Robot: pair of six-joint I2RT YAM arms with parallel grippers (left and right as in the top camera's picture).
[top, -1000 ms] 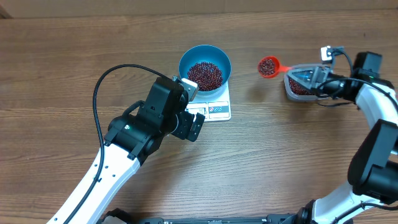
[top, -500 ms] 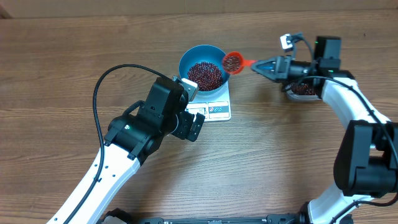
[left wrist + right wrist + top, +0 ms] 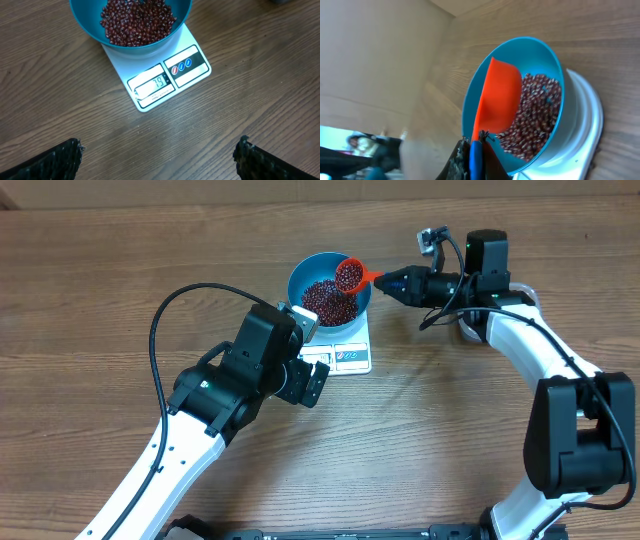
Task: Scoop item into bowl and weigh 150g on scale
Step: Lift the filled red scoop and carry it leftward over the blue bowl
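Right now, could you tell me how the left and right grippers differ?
The left gripper is open and empty; the right gripper is shut on the scoop. The left hovers short of the scale; the right holds the scoop over the bowl. Both point toward the bowl.

This looks like a robotics lab bench, not a home kitchen. A brown wood-grain table (image 3: 450, 450) carries a white-and-black left robot arm (image 3: 225, 395) trailing a loose black cable (image 3: 160, 310), and a matching right robot arm (image 3: 535, 345). A plain tan board (image 3: 370, 60) stands along the table's far edge. Near that edge sits a small white rectangular scale (image 3: 167, 77) under a round blue bowl (image 3: 82, 22) of dark red-brown beans (image 3: 135, 22).
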